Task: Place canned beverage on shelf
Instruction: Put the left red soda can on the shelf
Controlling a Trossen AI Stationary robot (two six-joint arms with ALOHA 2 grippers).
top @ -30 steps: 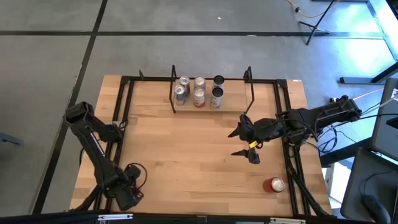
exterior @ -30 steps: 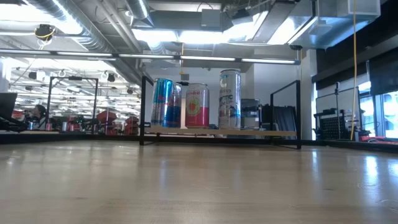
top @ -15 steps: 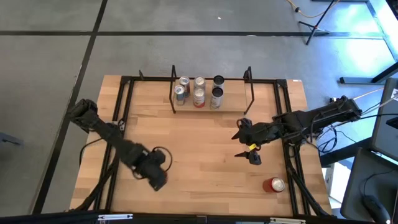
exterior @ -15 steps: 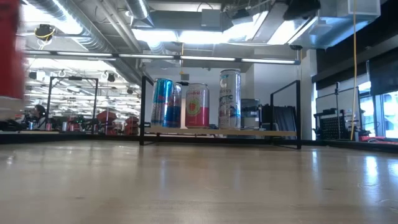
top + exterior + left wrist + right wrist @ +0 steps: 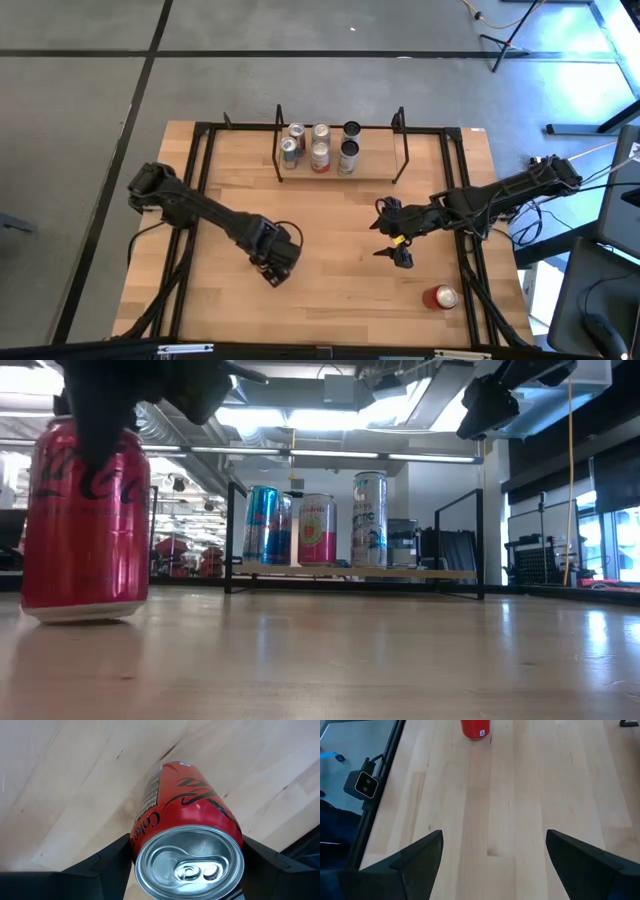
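Observation:
My left gripper (image 5: 277, 265) is shut on a red cola can (image 5: 85, 520) near the middle of the table, left of centre. The can is upright with its silver top (image 5: 189, 862) up. My right gripper (image 5: 392, 241) is open and empty above the table's right half. The shelf (image 5: 340, 176), a light-wood board between two black wire end frames, stands at the far edge and holds several upright cans (image 5: 315, 530). A second red can (image 5: 440, 297) sits on the table near the front right; the held can shows in the right wrist view (image 5: 475, 728). My left gripper pinches the red can's side wall near its top rim (image 5: 145, 827) between its two fingers, one on each side (image 5: 107, 865). The fingers come from above, pointing down. The can stays upright; its base (image 5: 85, 610) is at the tabletop, touching or just above, I cannot tell.
Black rails (image 5: 196, 180) edge the table on the left, right and far sides. Bare wood lies between the held can and the shelf. The shelf's right part (image 5: 385, 165) holds no can.
My left gripper has swung from the near-left corner toward the table's middle, carrying the red can, which has come into the low view and stands upright. My right gripper has shifted a little toward the near edge, still open.

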